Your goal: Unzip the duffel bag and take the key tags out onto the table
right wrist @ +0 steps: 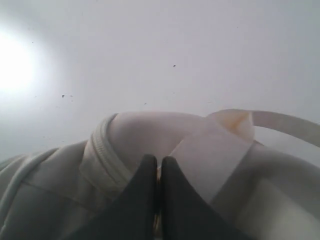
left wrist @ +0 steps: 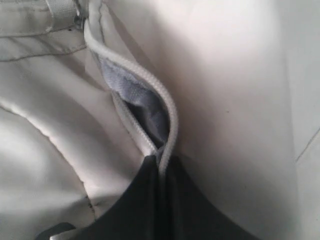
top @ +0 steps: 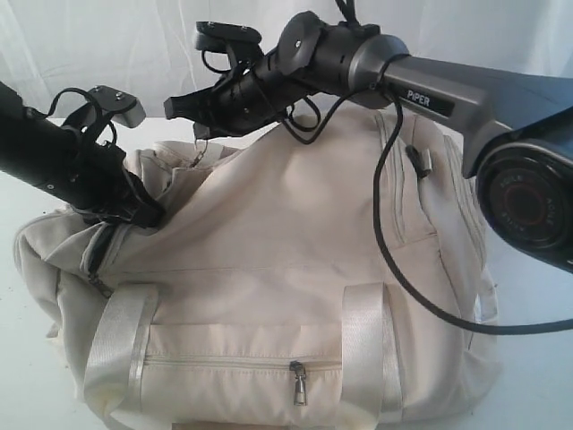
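The left gripper (top: pixel 143 213) presses into the left end of the duffel bag (top: pixel 269 233), fingers pinched together where a part-open zip (left wrist: pixel 167 115) converges; the gap shows only grey lining (left wrist: pixel 135 95) and shadow, its contents hidden. Just right of it, the right gripper (top: pixel 183 106) sits at the bag's top edge with fingers pressed together, and whether anything lies between them cannot be made out. The front pocket (top: pixel 242 360) is zipped closed, and the bag rests on the table (top: pixel 537 385), its base cut off.

The duffel bag (top: pixel 269 296) lies on the table (top: pixel 537 385), left claw (top: pixel 150 215) and right claw (top: pixel 172 107) at its top.
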